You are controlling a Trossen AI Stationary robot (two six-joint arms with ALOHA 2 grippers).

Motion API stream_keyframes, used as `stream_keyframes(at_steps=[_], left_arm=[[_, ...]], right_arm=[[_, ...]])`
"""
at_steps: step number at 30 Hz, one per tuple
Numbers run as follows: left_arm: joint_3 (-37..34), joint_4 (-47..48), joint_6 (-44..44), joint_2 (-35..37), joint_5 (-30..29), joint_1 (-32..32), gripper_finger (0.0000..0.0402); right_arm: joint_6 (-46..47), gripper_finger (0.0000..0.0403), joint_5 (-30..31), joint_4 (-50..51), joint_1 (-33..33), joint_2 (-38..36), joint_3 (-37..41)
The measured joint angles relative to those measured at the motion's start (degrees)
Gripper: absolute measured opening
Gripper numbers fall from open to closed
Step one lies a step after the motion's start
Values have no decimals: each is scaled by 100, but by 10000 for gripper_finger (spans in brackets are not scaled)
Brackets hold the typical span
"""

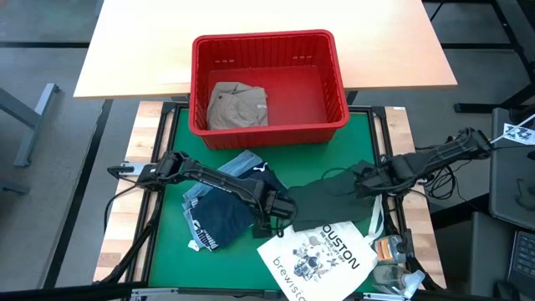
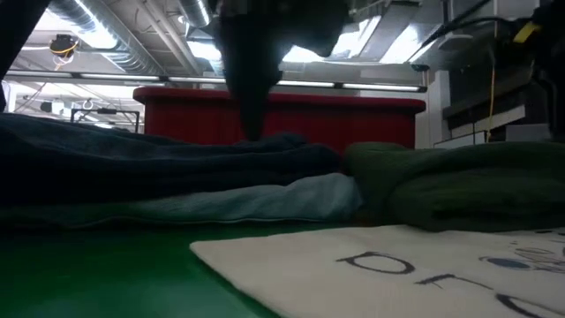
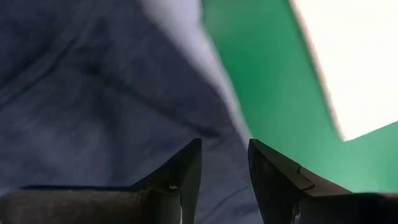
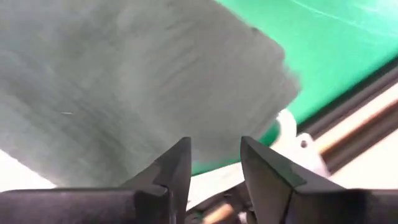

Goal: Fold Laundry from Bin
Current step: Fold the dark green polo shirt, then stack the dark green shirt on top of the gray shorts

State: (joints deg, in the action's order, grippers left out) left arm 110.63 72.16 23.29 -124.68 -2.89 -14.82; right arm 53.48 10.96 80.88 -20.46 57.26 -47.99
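Observation:
A khaki garment (image 1: pixel 237 106) lies on the floor of the red bin (image 1: pixel 269 134), at its left side. On the green mat, a navy garment (image 1: pixel 219 213) lies over a light blue denim one (image 1: pixel 242 163). A dark green garment (image 1: pixel 322 199) lies to their right. My left gripper (image 1: pixel 278 216) points down, open, over the navy garment's right edge (image 3: pixel 124 93), with nothing between its fingers. My right gripper (image 1: pixel 362 181) hovers open over the dark green garment's right end (image 4: pixel 143 81), also holding nothing.
A white tote bag printed "HOUSTON" (image 1: pixel 322 255) lies at the near edge, partly under the dark green garment. Small items (image 1: pixel 391 259) sit at the near right corner. A wooden table (image 1: pixel 150 42) stands behind the bin. Bare green mat (image 1: pixel 171 251) shows at the near left.

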Motion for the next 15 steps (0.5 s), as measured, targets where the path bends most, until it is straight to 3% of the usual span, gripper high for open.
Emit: stream_keyframes(at_steps=[4, 15], left_arm=[[0, 578, 58, 0, -522, -212, 125], [0, 1206, -50, 21, -973, -543, 125]], right_arm=[[656, 138, -2, 0, -445, -230, 1], [1719, 138, -326, -16, -1275, -241, 7]])
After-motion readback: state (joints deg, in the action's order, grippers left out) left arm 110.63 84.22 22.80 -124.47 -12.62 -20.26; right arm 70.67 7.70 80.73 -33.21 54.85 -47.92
